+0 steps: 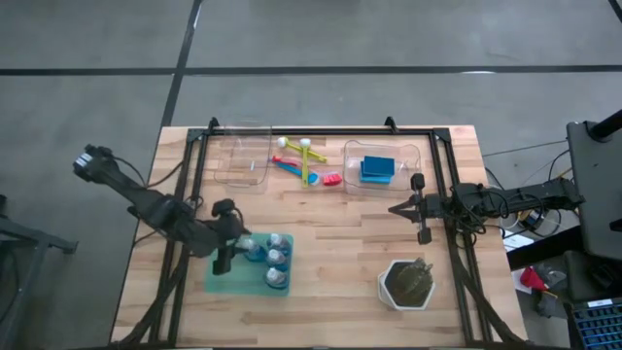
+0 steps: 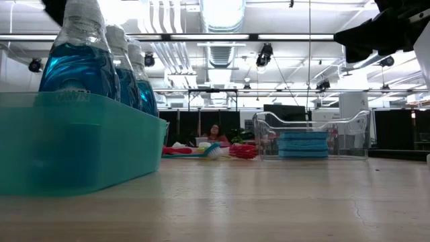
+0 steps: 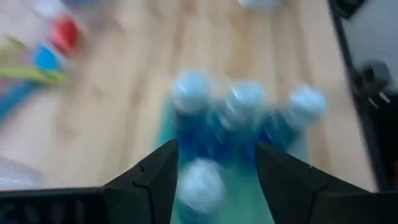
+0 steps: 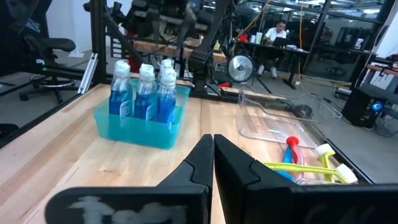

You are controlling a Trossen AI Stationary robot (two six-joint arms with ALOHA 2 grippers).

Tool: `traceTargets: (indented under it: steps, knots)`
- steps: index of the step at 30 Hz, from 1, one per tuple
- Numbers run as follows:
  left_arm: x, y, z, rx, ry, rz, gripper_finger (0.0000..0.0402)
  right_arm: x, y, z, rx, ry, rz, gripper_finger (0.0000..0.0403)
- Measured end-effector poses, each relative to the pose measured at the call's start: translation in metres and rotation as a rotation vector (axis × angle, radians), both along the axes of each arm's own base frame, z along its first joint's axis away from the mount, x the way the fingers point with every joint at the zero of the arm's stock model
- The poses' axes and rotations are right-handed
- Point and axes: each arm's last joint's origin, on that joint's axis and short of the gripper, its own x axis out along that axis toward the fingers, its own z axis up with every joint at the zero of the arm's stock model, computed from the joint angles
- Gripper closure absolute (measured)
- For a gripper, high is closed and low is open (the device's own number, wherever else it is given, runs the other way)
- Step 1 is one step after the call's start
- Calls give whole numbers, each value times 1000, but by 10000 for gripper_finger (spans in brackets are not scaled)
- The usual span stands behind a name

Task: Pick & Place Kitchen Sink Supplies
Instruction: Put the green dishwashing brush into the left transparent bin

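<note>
Four clear bottles of blue liquid with white caps [image 1: 270, 258] [image 4: 143, 93] [image 2: 77, 64] stand upright in a teal translucent tray [image 1: 222, 280] [image 4: 140, 130] near the table's front left. My left gripper [image 1: 225, 255] [image 3: 216, 168] is open at the tray's left side, its fingers either side of the nearest bottle's cap [image 3: 200, 185]. My right gripper [image 1: 394, 207] [image 4: 213, 155] is shut and hovers over the table's right middle, pointing left. The yellow-green, blue and pink brushes [image 1: 301, 160] [image 4: 305, 165] lie on the wood at the far middle. Blue sponges [image 1: 377, 170] [image 2: 302, 143] lie stacked in a clear bin. My left gripper comes at the nearest bottle's cap [image 3: 200, 185] slanting down from the table's left, with the cap between its spread fingers. The blurred wrist view does not show whether either finger touches it.
An empty clear bin [image 1: 243, 165] sits at the far left and the sponge bin's rim [image 1: 350, 156] at the far right, the brushes between them. A white hexagonal pot with a dark plant [image 1: 406, 284] stands front right. A black frame borders the table. Bare wood lies in the middle.
</note>
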Motion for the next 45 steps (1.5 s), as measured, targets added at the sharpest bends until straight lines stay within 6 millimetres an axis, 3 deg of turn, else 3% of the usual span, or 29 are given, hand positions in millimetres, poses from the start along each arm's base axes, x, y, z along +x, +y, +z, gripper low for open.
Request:
traceTargets:
  steps: [8, 14, 21, 26, 29, 39, 45]
  knots:
    - [5, 14, 25, 263, -244, 286, 199, 0, 0, 0, -2, 0, 0, 394]
    - [19, 35, 50, 187, -381, 480, 199, 0, 0, 0, 0, 0, 0, 394]
    - [36, 74, 80, 116, -402, 483, 199, 0, 0, 0, -2, 0, 0, 394]
    - [48, 102, 99, 69, -465, 592, 199, 0, 0, 0, -2, 0, 0, 394]
    - [59, 116, 109, 25, -509, 549, 200, 0, 0, 0, 0, 0, 0, 394]
    - [112, 159, 103, 47, -446, 544, 200, 0, 0, 0, 0, 0, 0, 394]
    - [135, 195, 83, 95, -353, 623, 200, 0, 0, 0, -1, 0, 0, 394]
